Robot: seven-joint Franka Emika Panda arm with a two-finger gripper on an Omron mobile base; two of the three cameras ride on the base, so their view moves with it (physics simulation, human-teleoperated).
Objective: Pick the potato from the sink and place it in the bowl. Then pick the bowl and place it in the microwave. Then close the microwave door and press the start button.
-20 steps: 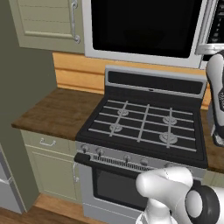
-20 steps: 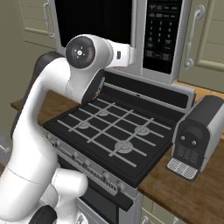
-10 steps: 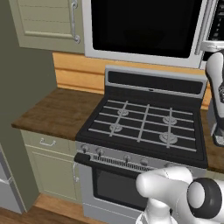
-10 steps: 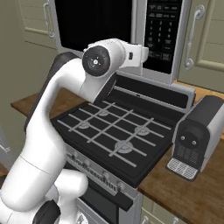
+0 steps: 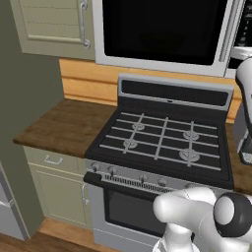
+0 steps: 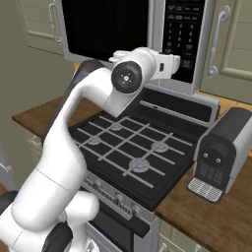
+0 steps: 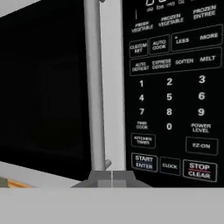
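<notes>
Arm has swung right across the microwave (image 6: 147,34) front; end effector (image 6: 175,62) now near the button panel (image 7: 173,87), spread or pressed together I cannot tell. Door (image 5: 165,32) closed, so pressing start (image 7: 144,161) likely remains.
</notes>
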